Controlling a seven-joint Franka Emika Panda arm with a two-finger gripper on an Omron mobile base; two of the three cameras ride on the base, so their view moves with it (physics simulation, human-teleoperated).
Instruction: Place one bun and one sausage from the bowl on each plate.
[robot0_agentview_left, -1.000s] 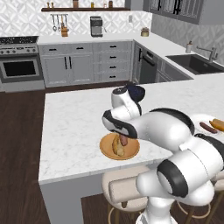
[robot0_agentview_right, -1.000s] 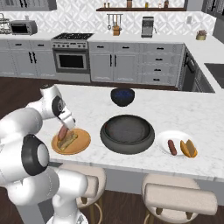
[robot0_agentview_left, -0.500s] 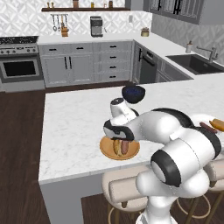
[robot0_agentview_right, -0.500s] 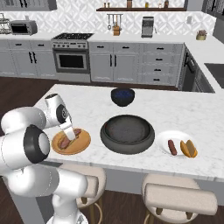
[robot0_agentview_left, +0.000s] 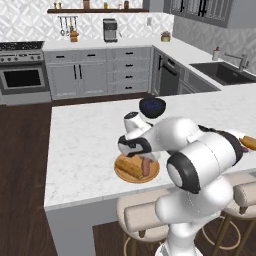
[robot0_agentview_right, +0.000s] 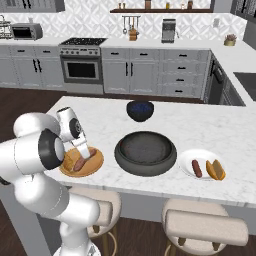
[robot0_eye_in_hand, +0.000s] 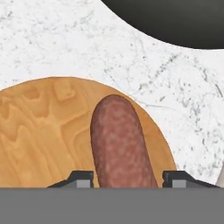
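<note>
Marble table (robot0_agentview_right: 210, 127) lay bare around the dishes, widest at its far left; the wooden plate (robot0_agentview_right: 96, 167) sat close to the near edge, just left of the dark bowl (robot0_agentview_right: 145, 152), whose rim curved across the top of the hand view. A small dark blue bowl (robot0_agentview_right: 139, 110) stood behind it. The end effector (robot0_eye_in_hand: 127, 178) hovered low over the wooden plate, its tips straddling a mottled reddish-brown sausage (robot0_eye_in_hand: 120, 144) with a rounded end; whether they pressed it could not be told. A tan bun (robot0_agentview_left: 130, 166) lay beside that sausage. The white plate (robot0_agentview_right: 189, 158), right of the dark bowl, carried another sausage (robot0_agentview_right: 196, 168) and bun (robot0_agentview_right: 216, 170).
</note>
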